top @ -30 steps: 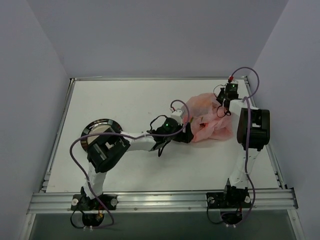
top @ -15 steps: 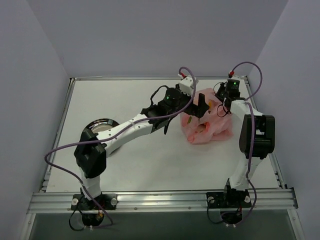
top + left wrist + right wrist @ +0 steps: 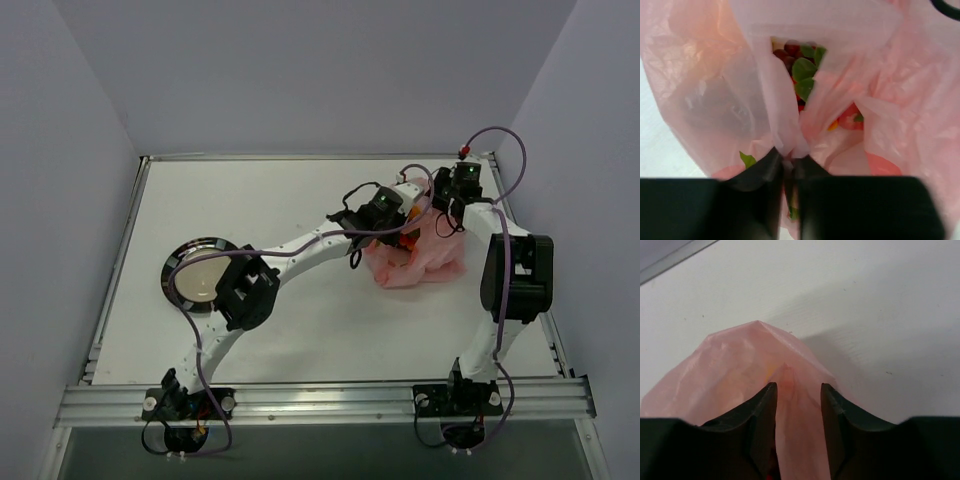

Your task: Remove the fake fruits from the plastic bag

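Note:
The pink plastic bag (image 3: 425, 262) lies crumpled at the back right of the table. My left gripper (image 3: 408, 222) reaches over it and, in the left wrist view, the left gripper (image 3: 788, 159) is shut on a thin fold of the plastic bag (image 3: 715, 75). Through the bag's mouth the fake fruits show: a dark red and green cluster (image 3: 801, 67) and a red piece (image 3: 850, 120). My right gripper (image 3: 447, 212) sits at the bag's far side. In its own view the right gripper (image 3: 798, 390) stands open, with a ridge of the bag (image 3: 730, 370) between its fingers.
A round dark-rimmed plate (image 3: 200, 275) sits at the left of the table, beside the left arm's elbow. The raised table frame (image 3: 520, 200) runs close behind the right gripper. Grey walls enclose the table on three sides.
My left arm swung from the table's middle out over the bag and shut on a fold of it. My right gripper's jaws have parted on the bag's far edge.

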Controlling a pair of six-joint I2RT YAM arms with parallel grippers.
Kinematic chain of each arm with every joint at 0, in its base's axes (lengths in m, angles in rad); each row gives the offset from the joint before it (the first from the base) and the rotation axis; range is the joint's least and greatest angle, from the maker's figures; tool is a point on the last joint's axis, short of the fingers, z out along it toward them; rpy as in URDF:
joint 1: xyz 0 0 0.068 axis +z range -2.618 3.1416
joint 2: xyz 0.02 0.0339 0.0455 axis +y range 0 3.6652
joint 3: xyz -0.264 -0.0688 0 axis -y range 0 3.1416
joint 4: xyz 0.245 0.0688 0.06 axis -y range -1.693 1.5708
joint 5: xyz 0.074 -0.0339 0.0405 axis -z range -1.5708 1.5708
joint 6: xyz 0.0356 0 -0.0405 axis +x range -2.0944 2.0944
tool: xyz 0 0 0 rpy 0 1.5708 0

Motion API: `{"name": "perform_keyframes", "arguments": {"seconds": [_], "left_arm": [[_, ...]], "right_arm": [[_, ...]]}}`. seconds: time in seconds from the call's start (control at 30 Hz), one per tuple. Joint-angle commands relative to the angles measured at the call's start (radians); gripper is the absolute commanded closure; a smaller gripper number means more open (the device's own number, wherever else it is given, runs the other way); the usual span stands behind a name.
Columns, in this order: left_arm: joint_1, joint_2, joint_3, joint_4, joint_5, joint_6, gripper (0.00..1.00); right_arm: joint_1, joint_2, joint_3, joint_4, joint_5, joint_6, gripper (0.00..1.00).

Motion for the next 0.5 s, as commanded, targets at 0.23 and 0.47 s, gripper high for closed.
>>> {"name": "perform_keyframes", "arguments": {"seconds": [0.23, 0.47], "left_arm": [[0.053, -0.197, -0.149, 0.312, -0.09, -0.15, 0.98], [0.077, -0.211, -0.252, 0.421, -0.041, -0.256, 0.98]], "right_arm": [[-0.037, -0.39, -0.094, -0.109, 0.144, 0.046, 0.04], [0.001, -0.674, -0.206, -0.185, 0.267, 0.059, 0.0]]}}
